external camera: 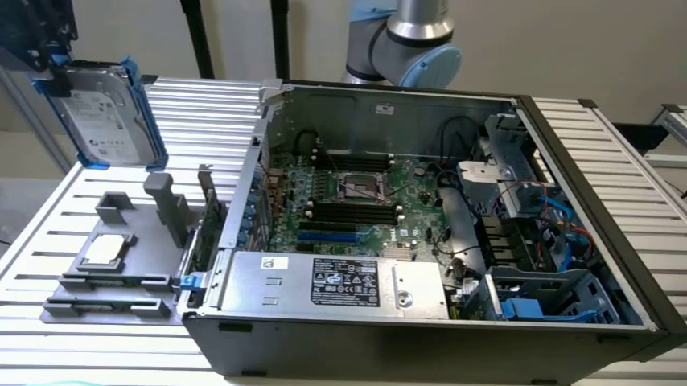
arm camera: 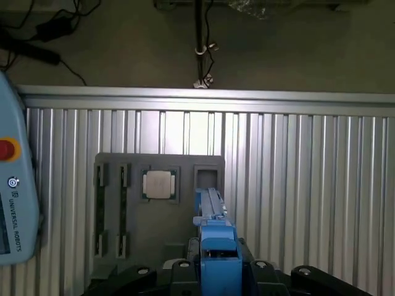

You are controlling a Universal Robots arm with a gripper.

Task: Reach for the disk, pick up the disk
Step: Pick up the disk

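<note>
You have the disk (external camera: 102, 117) in the gripper (external camera: 48, 60), which is clamped on its upper end, one finger against each broad face. The disk hangs nearly upright, slightly tilted, white label showing, blue caddy around its edges. It sits at the exterior view's left, over the slatted worktop (external camera: 601, 161) and up beyond the grey fixture (external camera: 118, 217).

In your wrist view, the disk (arm camera: 213, 228) runs edge-on out from the gripper (arm camera: 217, 274) above that fixture (arm camera: 111, 185). The small square chip (arm camera: 159, 185) lies in its recess just beside. The open computer case (external camera: 429, 241) stands to the exterior view's right.
</note>
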